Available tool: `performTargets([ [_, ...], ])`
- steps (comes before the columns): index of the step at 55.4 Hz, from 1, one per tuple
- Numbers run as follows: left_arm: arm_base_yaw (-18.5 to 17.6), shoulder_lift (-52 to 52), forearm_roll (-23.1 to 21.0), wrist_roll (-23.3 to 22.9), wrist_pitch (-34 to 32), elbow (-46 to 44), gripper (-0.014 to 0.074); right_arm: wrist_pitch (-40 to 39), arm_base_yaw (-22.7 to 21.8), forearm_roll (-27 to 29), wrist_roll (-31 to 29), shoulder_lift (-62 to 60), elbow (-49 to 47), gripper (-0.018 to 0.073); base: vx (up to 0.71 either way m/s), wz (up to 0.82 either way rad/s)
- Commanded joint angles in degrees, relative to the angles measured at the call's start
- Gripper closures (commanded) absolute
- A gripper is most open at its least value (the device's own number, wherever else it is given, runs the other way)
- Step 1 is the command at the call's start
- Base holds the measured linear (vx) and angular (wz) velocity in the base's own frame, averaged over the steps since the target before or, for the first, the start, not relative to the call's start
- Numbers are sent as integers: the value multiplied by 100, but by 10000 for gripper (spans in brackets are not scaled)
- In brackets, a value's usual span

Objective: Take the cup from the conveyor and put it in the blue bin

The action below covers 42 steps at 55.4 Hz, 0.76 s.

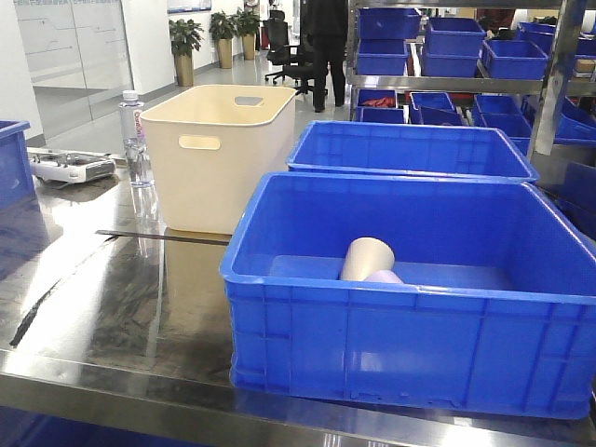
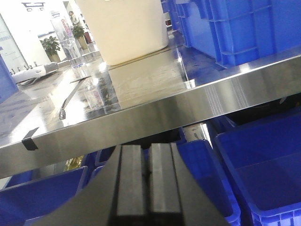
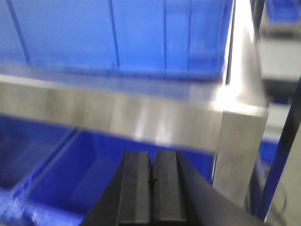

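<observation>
Presently, the blue bin [image 1: 410, 317] stands at the near right of the steel table [image 1: 112, 298]. Two cups lie inside it on the floor near the front wall: a tan cup [image 1: 366, 258] tipped on its side and a pale lilac cup [image 1: 383, 277] touching it at the front. A second blue crate [image 1: 410, 149] sits directly behind the bin. A cream tub [image 1: 219, 154] with handle slots stands to the left, just beside a clear water bottle [image 1: 135, 140]. A white handheld device [image 1: 70, 168] lies further left on the table.

The conveyor does not appear in any view.

Left gripper [image 2: 146, 181]: positioned below the table's front edge, jaws pressed together, nothing held. Blue crates [image 2: 263, 174] sit on the level beneath the table.

Right gripper [image 3: 151, 181]: view is blurred; jaws are closed against each other and empty, below the table edge near a steel leg [image 3: 237, 150].
</observation>
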Motion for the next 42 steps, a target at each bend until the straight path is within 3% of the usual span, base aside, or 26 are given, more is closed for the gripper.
performTargets([
  [1,1,-112,-21,-48,-490,74,596,-497,-16,-414,-1,-149,106,568,0,0],
  [42,1,-105,-21,-48,-490,74,596,-716,-16,-497,-7,-169,106,568,0,0],
])
